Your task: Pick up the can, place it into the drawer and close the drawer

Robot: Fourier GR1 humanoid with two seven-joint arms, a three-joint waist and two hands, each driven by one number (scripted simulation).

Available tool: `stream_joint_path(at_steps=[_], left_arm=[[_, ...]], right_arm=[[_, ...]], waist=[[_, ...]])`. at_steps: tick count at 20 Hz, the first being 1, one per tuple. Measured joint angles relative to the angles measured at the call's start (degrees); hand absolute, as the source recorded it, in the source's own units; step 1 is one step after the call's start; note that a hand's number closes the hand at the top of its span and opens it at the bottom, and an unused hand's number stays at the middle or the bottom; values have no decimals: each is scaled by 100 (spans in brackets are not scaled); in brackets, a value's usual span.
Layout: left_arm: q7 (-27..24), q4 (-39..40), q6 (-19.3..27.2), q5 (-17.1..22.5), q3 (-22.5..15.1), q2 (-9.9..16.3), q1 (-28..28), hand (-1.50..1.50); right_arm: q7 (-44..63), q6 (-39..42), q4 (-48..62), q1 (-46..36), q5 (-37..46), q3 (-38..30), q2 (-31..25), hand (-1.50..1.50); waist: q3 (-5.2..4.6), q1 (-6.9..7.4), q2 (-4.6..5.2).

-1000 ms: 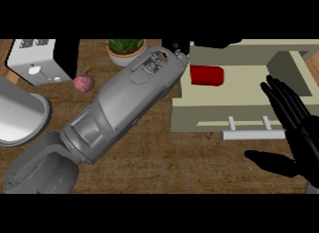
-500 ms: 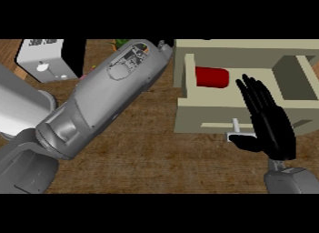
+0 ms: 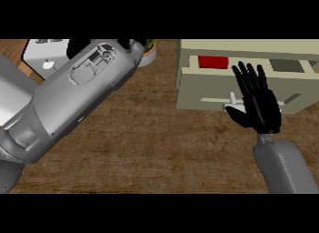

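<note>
Head view: right robot hand (image 3: 259, 105) spread over drawer (image 3: 209, 93) handle, red can (image 3: 213, 62) partly hidden.

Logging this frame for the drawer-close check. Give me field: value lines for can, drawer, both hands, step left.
can: red can lies inside the drawer
drawer: beige drawer pulled out, open; white handle on its front
right hand: right hand flat over the drawer front, fingers straight, holding nothing
left hand: hidden; only the grey left forearm shows, crossing the view's left
counter: wooden counter
step left: close the drawer
</note>
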Motion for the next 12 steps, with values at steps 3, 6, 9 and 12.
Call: stream_joint_path(at_steps=[3,6,9,12], left_arm=[[229,-336,33,-82,-41,181,167,-150],[448,-757,-9,-150,-56,479,377,-150],[592,-1108,-79,-198,-15,762,634,-150],[638,-1402,-73,-265,-4,880,904,-150]], right_arm=[[-107,-366,677,-349,128,-127,4,-150],[-109,-728,1345,-741,262,-266,34,-150],[-195,-1127,1925,-1078,336,-391,54,-150],[-200,-1575,2529,-1477,379,-560,101,-150]], waist=[[2,14,6],[14,38,18],[20,23,21],[35,30,43]])
